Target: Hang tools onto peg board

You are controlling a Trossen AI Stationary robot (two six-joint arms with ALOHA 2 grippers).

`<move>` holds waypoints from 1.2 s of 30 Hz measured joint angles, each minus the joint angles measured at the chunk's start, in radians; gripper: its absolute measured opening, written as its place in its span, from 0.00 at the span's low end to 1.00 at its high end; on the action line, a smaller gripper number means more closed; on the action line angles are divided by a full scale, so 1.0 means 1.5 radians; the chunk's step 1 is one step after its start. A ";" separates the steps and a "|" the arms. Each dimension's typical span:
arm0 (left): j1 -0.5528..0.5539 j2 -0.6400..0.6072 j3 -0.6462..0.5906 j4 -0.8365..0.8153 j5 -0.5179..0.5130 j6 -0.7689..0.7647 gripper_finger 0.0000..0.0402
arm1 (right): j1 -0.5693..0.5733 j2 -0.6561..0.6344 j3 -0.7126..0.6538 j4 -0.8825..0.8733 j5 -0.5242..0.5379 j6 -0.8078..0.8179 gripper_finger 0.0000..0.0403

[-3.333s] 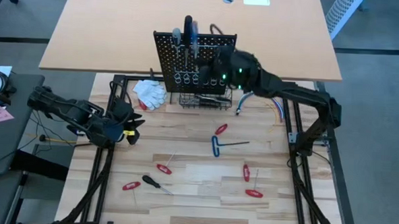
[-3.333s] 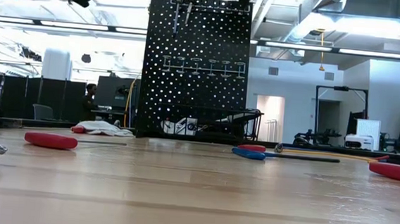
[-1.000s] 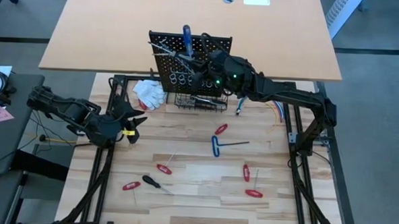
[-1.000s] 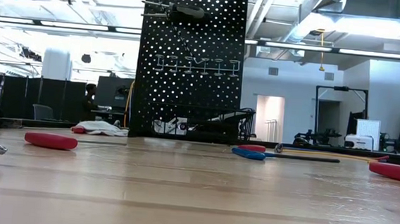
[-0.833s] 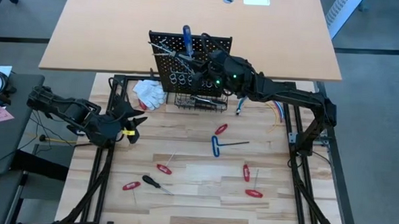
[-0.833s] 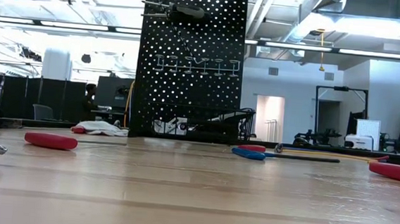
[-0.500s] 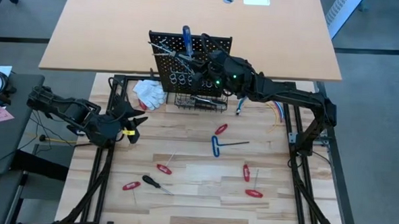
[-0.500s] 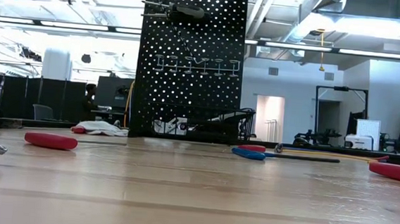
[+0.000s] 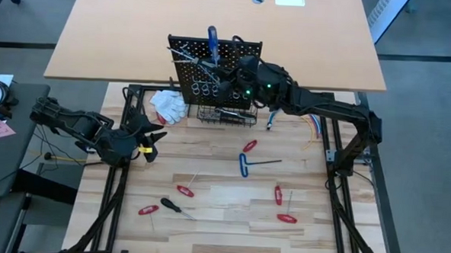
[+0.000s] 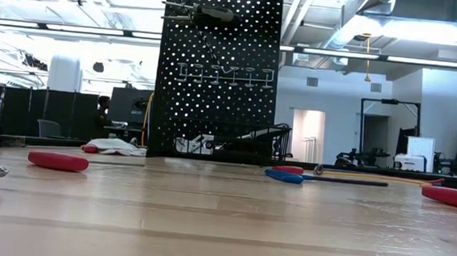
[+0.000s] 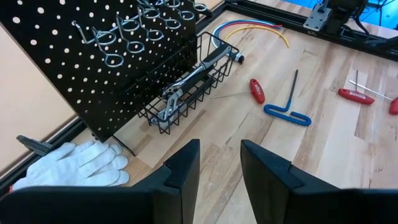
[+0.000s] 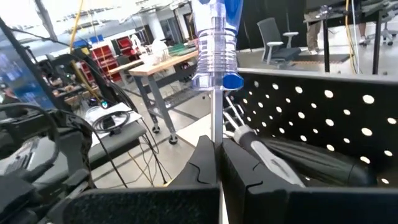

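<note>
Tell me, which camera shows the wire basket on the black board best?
The left wrist view: the wire basket fills the middle, with a silver tool lying inside. The high view shows it small, from above. The low view shows it edge-on and dark. The right wrist view misses it.

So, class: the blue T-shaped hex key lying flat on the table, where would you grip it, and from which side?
Grip the blue T-shaped hex key across its blue handle, coming straight down from above. It lies flat with open wood around it, and the handle is thicker than the thin dark shaft.
</note>
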 joint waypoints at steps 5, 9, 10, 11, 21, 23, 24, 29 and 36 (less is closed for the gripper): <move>0.000 0.000 0.000 0.000 0.000 0.000 0.27 | 0.008 -0.019 0.000 -0.004 -0.001 -0.017 0.00; 0.000 0.000 0.000 0.000 0.000 0.000 0.27 | 0.013 -0.054 0.000 -0.030 -0.056 -0.017 0.00; 0.000 0.000 0.000 0.000 0.002 0.000 0.27 | 0.015 -0.066 0.000 -0.051 -0.104 -0.008 0.00; 0.000 0.000 0.000 -0.001 0.005 0.000 0.27 | 0.019 -0.077 0.000 -0.082 -0.166 0.010 0.00; 0.000 0.000 0.000 -0.006 0.016 0.007 0.27 | 0.219 0.022 -0.067 -0.584 -0.413 0.098 0.00; 0.000 0.000 0.000 -0.005 0.017 0.003 0.27 | 0.230 0.049 -0.118 -0.563 -0.408 0.098 0.00; 0.000 0.000 0.000 -0.005 0.018 0.003 0.27 | 0.231 0.065 -0.140 -0.540 -0.405 0.098 0.00; 0.000 0.000 0.000 -0.005 0.019 -0.019 0.27 | 0.204 0.165 -0.173 -0.478 -0.402 0.102 0.03; 0.000 0.001 0.000 -0.005 0.047 -0.067 0.27 | 0.142 0.181 -0.165 -0.450 -0.471 0.017 0.25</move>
